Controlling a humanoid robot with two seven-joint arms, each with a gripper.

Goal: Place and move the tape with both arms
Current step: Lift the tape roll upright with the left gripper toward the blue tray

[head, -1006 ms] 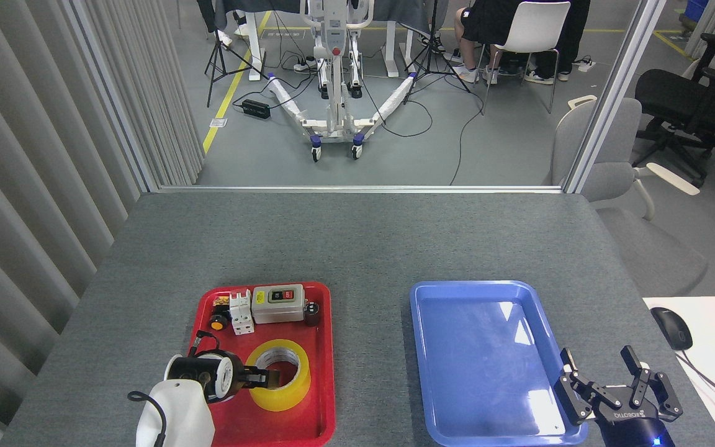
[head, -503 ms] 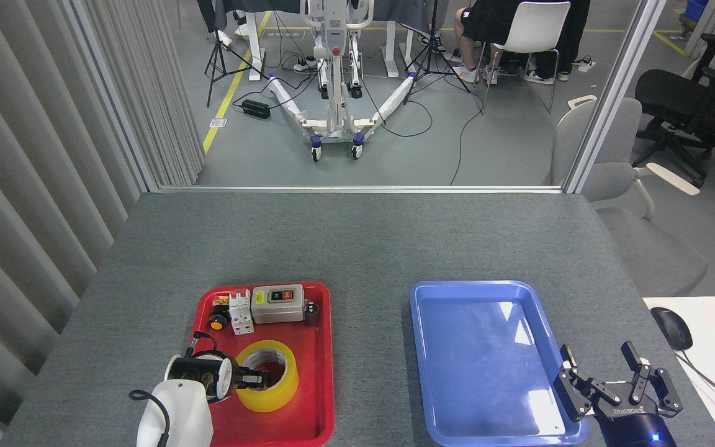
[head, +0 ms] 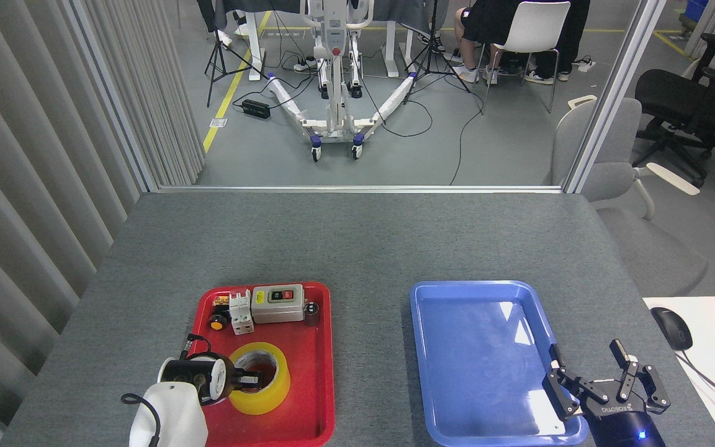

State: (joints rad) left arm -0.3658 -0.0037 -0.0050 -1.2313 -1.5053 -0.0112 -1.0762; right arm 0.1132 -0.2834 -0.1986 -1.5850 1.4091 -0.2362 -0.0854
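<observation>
Surface [head: 357,242]: grey felt-like top carrying two trays side by side, well apart.
Blue tray [head: 432,366]: on the right half, nothing lying in it.
Red tray [head: 323,372]: on the left half, holding small electrical parts along its far edge and the tape nearer the robot.
Right arm end effector [head: 602,379]: black, marked ROBOTIQ, fingers spread wide, over the near right corner of the blue tray, holding nothing.
Left arm end effector [head: 249,379]: reaches from the left into the tape's hole; one finger [head: 247,377] shows inside the core, the rest is hidden, so its closure cannot be told.
Tape [head: 264,397]: yellow roll lying flat in the red tray.
Switch box [head: 278,303]: grey, at the tray's far edge.
</observation>
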